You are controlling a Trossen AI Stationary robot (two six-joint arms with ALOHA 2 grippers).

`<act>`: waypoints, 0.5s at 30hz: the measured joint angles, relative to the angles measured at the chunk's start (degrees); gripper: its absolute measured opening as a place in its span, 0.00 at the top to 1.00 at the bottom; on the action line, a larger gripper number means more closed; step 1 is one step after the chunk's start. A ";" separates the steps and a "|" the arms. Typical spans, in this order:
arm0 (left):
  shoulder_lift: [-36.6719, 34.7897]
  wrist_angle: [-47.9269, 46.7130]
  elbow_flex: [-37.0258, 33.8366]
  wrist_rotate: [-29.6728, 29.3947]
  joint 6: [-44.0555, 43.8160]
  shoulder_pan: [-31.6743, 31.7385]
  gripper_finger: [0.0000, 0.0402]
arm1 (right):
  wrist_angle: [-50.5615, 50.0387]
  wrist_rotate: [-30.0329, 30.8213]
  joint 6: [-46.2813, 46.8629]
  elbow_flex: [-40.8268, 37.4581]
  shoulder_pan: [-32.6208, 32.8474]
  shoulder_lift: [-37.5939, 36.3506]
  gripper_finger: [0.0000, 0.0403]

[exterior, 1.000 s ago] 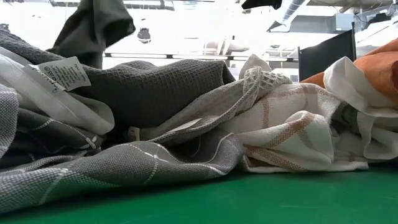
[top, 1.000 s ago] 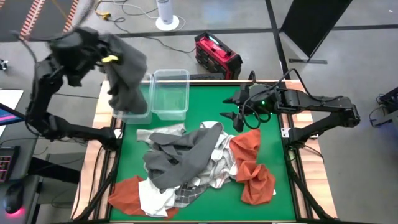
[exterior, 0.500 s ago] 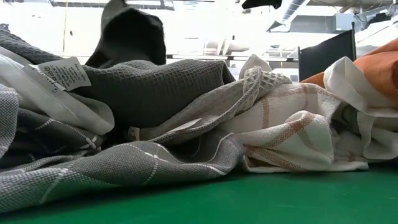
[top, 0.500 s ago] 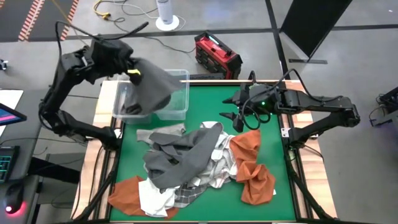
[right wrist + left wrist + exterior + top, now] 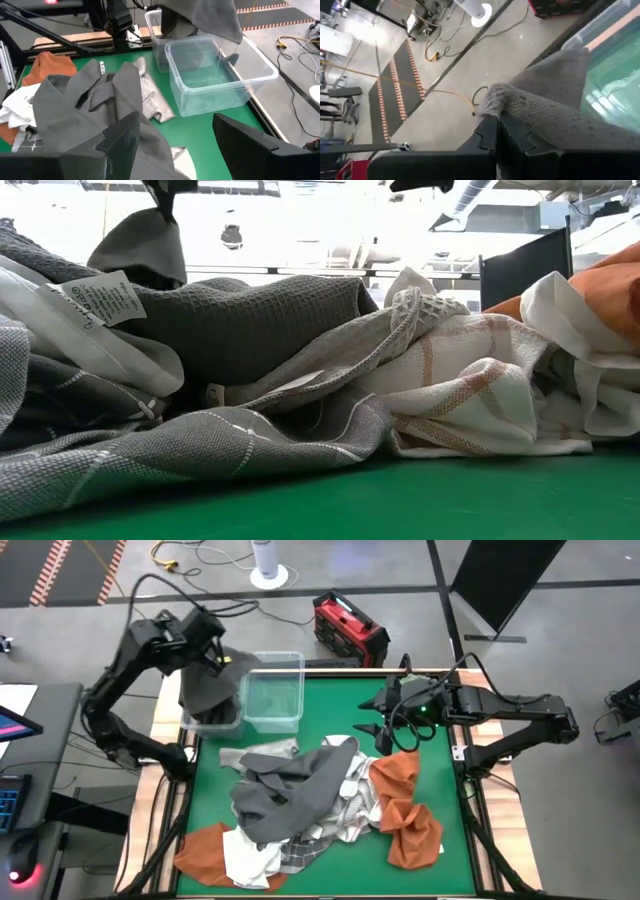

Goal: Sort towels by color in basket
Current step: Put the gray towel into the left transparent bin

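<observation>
Over left clear bin (image 5: 205, 718) | left tool (image 5: 212, 652) pinching dark grey towel (image 5: 208, 688) | right tool (image 5: 378, 728) spread

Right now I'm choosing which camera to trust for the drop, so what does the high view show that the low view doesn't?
Only the high view shows the two clear bins, the left gripper shut on the dark grey towel over the left bin, and the open right gripper. Only the low view shows a fabric label and the checked weave up close. Both show the hanging grey towel and the pile.
</observation>
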 joint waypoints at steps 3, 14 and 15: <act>0.48 -0.47 -0.56 7.59 0.78 0.85 1.00 | -1.07 0.00 0.68 0.00 0.00 0.00 0.30; -1.31 -0.31 -9.41 23.62 -3.58 10.01 1.00 | -1.87 0.00 1.89 0.00 -0.02 0.02 0.30; -1.77 -0.22 -11.07 24.91 -4.10 10.83 1.00 | -1.86 0.00 1.87 0.00 -0.02 0.02 0.30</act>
